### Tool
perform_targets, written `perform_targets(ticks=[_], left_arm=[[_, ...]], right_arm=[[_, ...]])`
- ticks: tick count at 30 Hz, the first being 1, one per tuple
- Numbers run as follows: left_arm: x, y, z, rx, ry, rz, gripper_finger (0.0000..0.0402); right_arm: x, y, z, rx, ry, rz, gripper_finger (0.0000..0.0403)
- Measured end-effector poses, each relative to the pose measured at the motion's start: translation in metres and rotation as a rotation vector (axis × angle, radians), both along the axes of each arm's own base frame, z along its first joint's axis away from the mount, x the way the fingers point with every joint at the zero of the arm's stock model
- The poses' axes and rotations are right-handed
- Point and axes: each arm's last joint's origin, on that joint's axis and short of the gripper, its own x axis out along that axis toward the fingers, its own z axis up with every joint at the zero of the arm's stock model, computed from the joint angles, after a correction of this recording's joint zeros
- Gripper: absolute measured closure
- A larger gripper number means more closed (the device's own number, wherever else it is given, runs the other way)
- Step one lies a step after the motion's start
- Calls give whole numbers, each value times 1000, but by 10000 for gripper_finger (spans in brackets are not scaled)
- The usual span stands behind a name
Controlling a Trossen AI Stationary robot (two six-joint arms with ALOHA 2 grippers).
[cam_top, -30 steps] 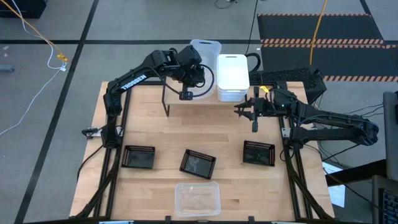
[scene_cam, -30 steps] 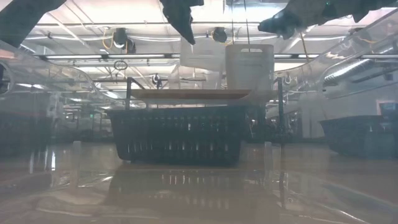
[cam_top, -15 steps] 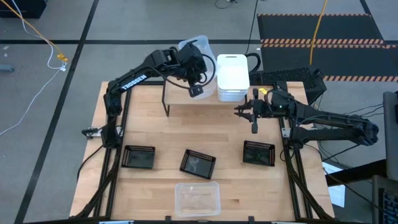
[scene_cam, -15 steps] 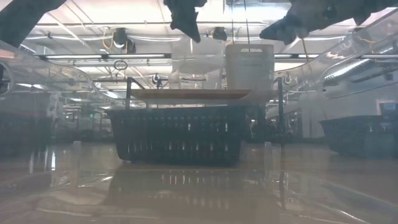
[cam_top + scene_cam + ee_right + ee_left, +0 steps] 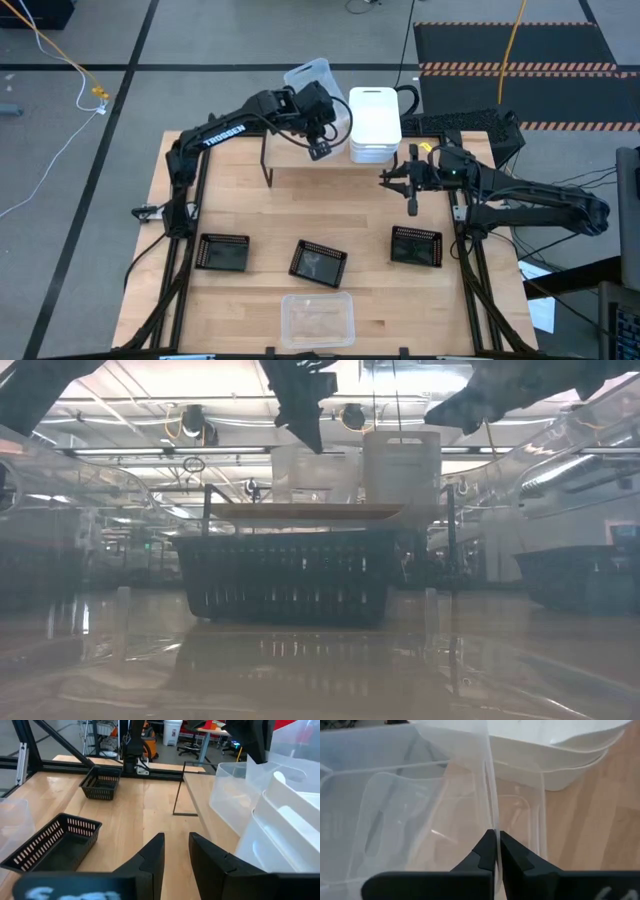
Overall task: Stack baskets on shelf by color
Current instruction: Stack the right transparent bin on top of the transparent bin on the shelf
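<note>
My left gripper [image 5: 320, 148] is over the shelf [image 5: 288, 162], shut on a clear basket [image 5: 310, 82] that sits askew beside the stack of white baskets [image 5: 375, 125]. In the low view that gripper [image 5: 312, 438] comes down onto the clear basket [image 5: 305, 472]. My right gripper [image 5: 410, 192] hovers open to the right of the shelf and touches nothing. On the table stand three black mesh baskets [image 5: 223, 252], [image 5: 318, 263], [image 5: 416, 246]. Another clear basket [image 5: 318, 318] lies at the near edge. My left gripper pinches the clear basket's near end wall. One finger [image 5: 482, 855] is inside the basket and one outside. The fingers come from above, slanting toward the right. The basket stands on the shelf plank.
The front black basket [image 5: 285, 580] fills the middle of the low view, before the shelf [image 5: 300, 512]. The shelf's left part is bare plank. Bare tabletop [image 5: 330, 205] lies between the shelf and the black baskets. A black mat and cables lie on the floor beyond the table.
My left gripper has moved toward the table's right, nearer the white stack, staying shut on the clear basket. The clear basket has turned about on the shelf: its far end has swung toward the left, and it now sits askew. The right arm has kept still.
</note>
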Motion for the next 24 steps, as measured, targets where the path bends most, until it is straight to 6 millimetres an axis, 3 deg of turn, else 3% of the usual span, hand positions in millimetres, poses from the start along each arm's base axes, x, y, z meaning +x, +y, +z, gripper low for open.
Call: perform_targets(ticks=[10,16,24], left_arm=[[-25,-20,35,-12,-45,-78,396],[-26,-22,31,-78,-36,-69,389],[-18,-23,7,-126,22,-52,390]], right_arm=[[-3,1,3,-5,-17,0,319],[-3,1,3,0,-27,-3,319],[-3,1,3,17,-28,-8,319]])
